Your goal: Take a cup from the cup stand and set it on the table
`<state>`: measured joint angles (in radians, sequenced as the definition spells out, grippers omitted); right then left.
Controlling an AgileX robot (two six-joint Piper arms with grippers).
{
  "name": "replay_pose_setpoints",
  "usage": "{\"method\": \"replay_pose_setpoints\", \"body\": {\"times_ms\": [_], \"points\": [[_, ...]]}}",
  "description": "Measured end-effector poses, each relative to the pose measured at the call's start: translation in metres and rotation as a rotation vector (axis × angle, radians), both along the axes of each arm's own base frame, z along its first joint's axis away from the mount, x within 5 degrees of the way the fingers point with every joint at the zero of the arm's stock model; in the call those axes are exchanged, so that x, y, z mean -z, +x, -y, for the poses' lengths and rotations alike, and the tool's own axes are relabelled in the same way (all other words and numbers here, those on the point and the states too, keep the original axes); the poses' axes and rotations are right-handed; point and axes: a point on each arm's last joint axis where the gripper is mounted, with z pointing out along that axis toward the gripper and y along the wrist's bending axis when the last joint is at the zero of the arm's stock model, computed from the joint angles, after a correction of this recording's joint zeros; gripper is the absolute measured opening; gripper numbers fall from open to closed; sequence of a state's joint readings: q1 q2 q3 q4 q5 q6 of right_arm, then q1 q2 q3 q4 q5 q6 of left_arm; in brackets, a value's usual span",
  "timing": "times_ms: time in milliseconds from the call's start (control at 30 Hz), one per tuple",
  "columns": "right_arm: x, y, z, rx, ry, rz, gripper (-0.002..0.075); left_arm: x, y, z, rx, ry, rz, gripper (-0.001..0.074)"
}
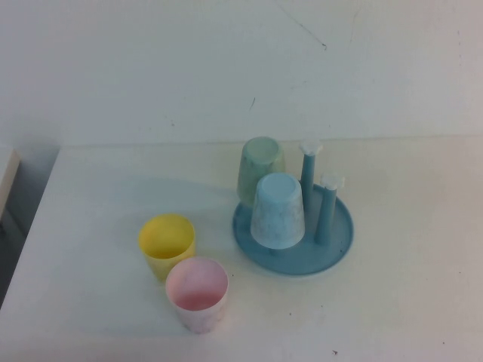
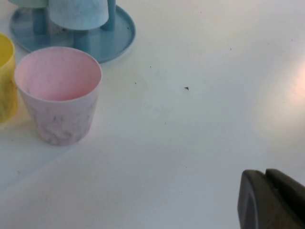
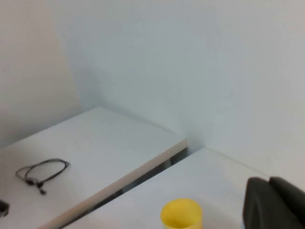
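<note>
The pink cup (image 1: 197, 292) already stands upright on the tabletop (image 1: 392, 302), lower left of the cup stand (image 1: 294, 260), so the placing looks finished; both left tool (image 2: 271, 200) and right tool (image 3: 274, 202) are shut, holding nothing.

We saw a pale pink speckled cup (image 1: 197, 293), a yellow cup (image 1: 167, 244), a mottled light blue cup (image 1: 278, 210), a pale green cup (image 1: 260, 168), a blue cup stand (image 1: 339, 240) with white-tipped pegs, a white table (image 1: 407, 302), and the dark left gripper (image 2: 271, 200) and right gripper (image 3: 274, 205).

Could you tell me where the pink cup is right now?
In the high view, the pink cup stands upright on the table, front-left of the cup stand, beside the yellow cup.
</note>
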<state>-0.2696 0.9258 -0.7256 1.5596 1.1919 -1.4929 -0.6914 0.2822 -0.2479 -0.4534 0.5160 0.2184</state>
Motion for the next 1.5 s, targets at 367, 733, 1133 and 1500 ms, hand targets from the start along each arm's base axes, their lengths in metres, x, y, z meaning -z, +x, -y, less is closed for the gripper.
{"method": "replay_pose_setpoints", "body": {"times_ms": [367, 733, 1133, 1500], "points": [[0.001, -0.088, -0.023, -0.061, -0.405, 0.175, -0.0001, 0.003, -0.002, 0.0, 0.015, 0.021, -0.024, -0.0001], [0.013, -0.142, -0.004, 0.456, -0.5, 0.096, -0.0001, 0.003, -0.002, 0.0, 0.015, 0.021, -0.024, -0.0001], [0.001, -0.131, 0.021, 0.83, -0.534, 0.493, -0.0001, 0.003, -0.002, 0.0, 0.016, 0.022, -0.025, -0.0001], [0.061, -0.106, 0.034, 0.906, -0.532, 0.387, -0.0001, 0.003, -0.002, 0.0, 0.016, 0.022, -0.025, -0.0001]]}}
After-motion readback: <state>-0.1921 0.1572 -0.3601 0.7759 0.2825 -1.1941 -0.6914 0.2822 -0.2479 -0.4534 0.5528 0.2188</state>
